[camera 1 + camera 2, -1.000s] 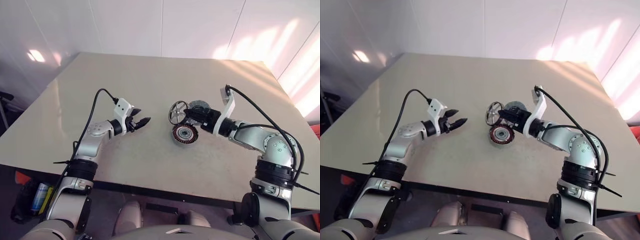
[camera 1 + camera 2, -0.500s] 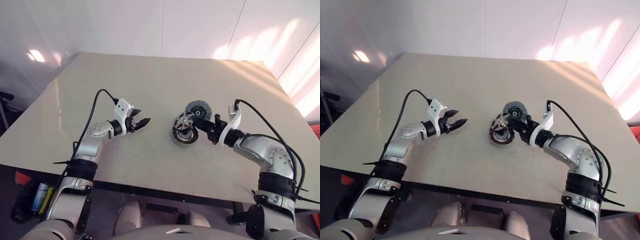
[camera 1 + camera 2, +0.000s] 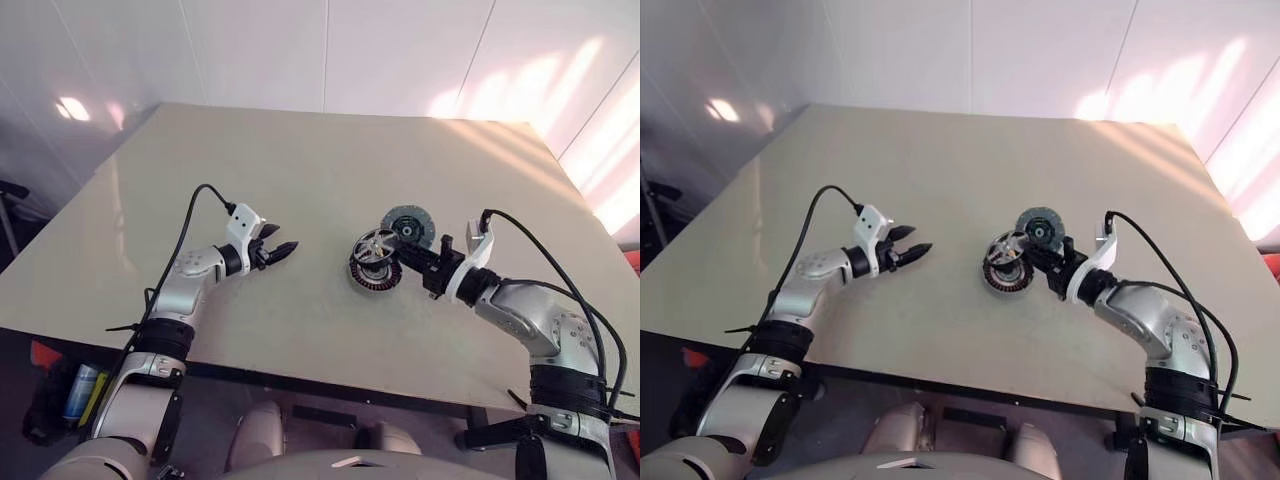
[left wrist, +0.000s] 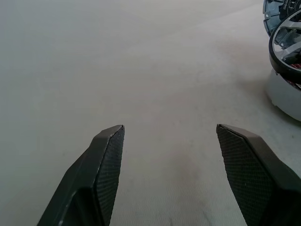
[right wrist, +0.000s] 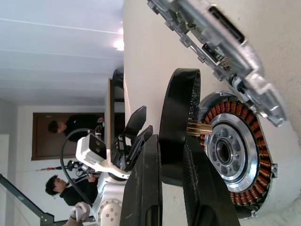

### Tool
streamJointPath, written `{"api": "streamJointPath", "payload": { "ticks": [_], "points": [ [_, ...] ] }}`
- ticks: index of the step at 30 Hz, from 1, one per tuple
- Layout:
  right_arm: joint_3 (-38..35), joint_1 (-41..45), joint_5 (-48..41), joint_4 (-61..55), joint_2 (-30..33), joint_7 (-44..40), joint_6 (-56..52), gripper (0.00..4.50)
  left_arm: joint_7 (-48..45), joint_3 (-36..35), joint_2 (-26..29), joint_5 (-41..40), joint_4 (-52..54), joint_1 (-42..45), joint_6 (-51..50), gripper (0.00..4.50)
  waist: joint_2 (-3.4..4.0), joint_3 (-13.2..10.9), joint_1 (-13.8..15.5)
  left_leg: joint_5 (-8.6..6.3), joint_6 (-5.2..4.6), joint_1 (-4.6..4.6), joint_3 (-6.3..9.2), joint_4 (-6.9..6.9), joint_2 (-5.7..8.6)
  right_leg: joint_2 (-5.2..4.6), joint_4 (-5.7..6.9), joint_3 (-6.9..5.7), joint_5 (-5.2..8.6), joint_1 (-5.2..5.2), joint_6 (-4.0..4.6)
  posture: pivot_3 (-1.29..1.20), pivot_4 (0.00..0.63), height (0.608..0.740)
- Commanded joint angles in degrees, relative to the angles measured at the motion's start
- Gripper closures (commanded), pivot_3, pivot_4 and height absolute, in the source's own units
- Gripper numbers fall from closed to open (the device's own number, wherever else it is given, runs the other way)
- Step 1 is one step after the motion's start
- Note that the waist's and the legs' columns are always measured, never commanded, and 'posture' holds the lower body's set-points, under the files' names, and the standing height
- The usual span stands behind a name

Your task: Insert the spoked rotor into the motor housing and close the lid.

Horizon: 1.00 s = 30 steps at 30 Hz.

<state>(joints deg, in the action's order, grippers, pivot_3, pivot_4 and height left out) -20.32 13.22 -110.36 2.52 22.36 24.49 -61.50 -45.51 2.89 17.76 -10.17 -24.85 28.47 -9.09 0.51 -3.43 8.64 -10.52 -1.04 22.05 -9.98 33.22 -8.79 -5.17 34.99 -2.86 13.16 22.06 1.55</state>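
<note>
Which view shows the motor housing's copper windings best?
The right wrist view: the motor housing faces the camera, windings plain. The eye views show it small beneath the spoked rotor; the left wrist view catches its grey edge.

From my head cameras the scene is bright and evenly lit. Sunlight falls in pale pink streaks on the wall [image 3: 560,90] beyond the right gripper [image 3: 398,262], and a small hot glare spot sits on the wall past the left gripper [image 3: 285,247]. The table [image 3: 300,170] shows soft sheen and faint shadows. Verticals lean at the edges.
</note>
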Motion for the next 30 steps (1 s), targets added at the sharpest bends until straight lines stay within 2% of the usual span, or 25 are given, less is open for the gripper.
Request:
{"api": "streamJointPath", "payload": {
  "ticks": [1, 16, 30],
  "points": [
    [1.32, -0.56, -2.64, -3.28, 0.67, 0.03, 1.51, 4.06, -0.37, -0.35, 0.23, -0.16, 0.39, 1.54, 1.45, 1.16, 0.0, 0.0, -0.05, 0.0, 0.0, 0.0, 0.0, -0.02, 0.0, 0.0, -0.01, -0.01, 0.0, 0.0, 0.0, 0.0, 0.0, 0.74],
    [3.24, -0.69, -2.64, -3.45, -0.22, -1.72, 2.88, 4.06, 0.31, -0.31, 0.54, -0.37, 4.8, 0.45, -1.2, 1.16, -0.01, 0.0, -0.17, 0.01, 0.01, 0.01, 0.0, -0.03, -0.01, 0.0, -0.01, -0.01, 0.08, 0.02, 0.14, 0.0, 0.0, 0.74],
    [-0.99, -6.06, -2.64, -0.53, -3.71, -5.02, 5.0, 4.06, -0.81, -0.28, 1.08, 0.21, 1.54, 1.52, 0.34, 1.16, -0.01, 0.01, 0.01, 0.0, -0.01, 0.04, 0.02, -0.02, 0.01, -0.01, -0.08, -0.02, 0.09, 0.0, 0.14, 0.0, 0.0, 0.74]
  ]
}}
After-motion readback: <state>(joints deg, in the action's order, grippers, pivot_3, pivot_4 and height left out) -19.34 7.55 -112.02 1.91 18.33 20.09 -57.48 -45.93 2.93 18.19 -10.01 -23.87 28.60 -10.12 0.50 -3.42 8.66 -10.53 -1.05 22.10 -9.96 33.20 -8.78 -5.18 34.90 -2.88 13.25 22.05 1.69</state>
